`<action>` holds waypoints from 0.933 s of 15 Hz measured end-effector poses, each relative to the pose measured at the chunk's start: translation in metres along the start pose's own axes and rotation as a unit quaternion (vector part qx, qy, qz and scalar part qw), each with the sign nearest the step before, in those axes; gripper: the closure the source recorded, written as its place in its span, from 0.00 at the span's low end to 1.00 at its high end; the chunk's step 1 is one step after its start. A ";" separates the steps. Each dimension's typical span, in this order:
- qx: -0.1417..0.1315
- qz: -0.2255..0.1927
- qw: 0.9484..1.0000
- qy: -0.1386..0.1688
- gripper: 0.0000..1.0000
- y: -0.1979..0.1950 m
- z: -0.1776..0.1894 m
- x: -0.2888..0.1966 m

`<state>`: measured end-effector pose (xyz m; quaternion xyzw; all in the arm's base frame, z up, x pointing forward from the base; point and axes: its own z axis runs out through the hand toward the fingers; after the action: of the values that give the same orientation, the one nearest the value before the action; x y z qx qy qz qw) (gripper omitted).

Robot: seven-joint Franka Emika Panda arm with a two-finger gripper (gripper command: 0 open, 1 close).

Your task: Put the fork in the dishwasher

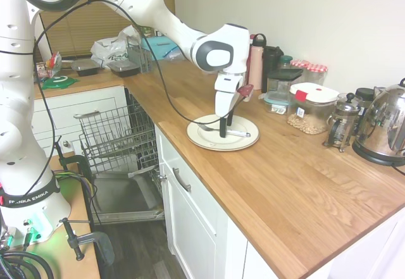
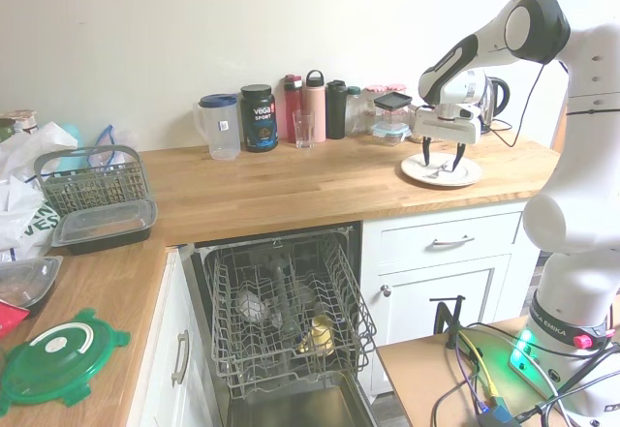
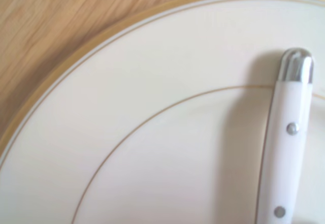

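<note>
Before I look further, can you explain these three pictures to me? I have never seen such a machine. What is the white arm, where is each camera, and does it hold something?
The white machine is a robot arm with a two-finger gripper at its end. Two pictures come from cameras standing in the kitchen, on opposite sides of the arm. The third comes from a camera on the arm's wrist, very close to the plate.

On the wooden counter lies the plate, and on it a fork with a white handle. The gripper is lowered onto the fork; I cannot tell whether the fingers have closed on it. The fork lies flat on the plate.

Below the counter, the dishwasher stands open with its wire rack pulled out.
</note>
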<state>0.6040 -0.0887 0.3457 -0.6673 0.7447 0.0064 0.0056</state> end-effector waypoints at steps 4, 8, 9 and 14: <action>-0.001 0.004 1.000 0.001 1.00 -0.001 0.001 0.004; -0.001 0.006 1.000 0.001 1.00 0.000 0.001 0.007; -0.002 0.006 1.000 0.001 1.00 0.000 0.002 0.007; -0.001 0.006 1.000 0.002 1.00 -0.001 0.001 0.006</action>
<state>0.6039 -0.0949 0.3444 -0.6632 0.7484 0.0056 0.0033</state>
